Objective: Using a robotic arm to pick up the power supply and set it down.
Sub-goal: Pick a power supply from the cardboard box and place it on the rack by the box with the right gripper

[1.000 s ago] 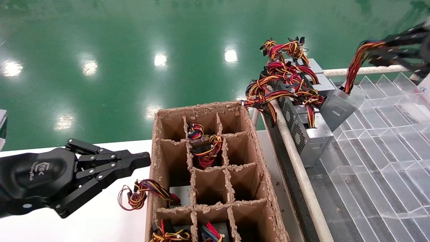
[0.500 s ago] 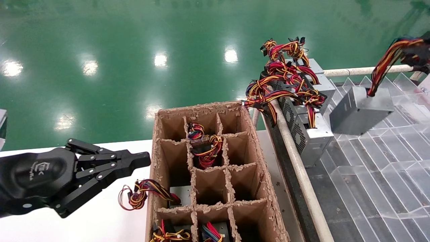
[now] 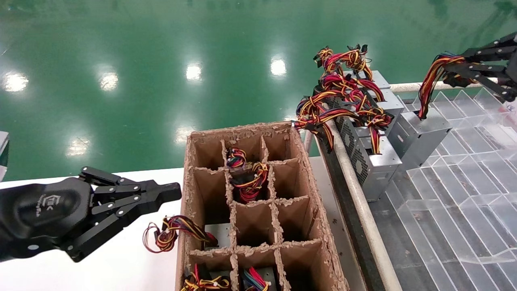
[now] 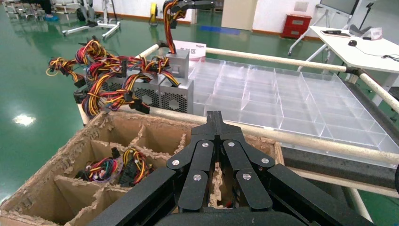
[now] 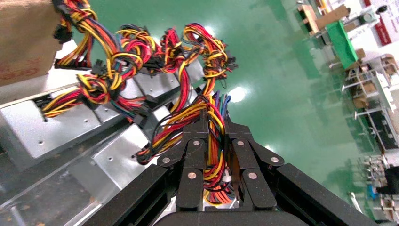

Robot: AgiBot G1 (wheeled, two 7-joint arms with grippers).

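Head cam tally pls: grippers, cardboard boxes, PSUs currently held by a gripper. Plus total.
Grippers: 2 (left gripper, right gripper)
Cardboard box: 1
Power supply held, by its wires, in the right gripper: 1
Total: 4

The right gripper (image 3: 456, 76) is cut off by the head view's edge.

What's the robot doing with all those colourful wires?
The right gripper is shut on a power supply's wire bundle, so the metal box dangles tilted beside a row of other supplies on the clear tray. The left gripper waits shut by the cardboard box.
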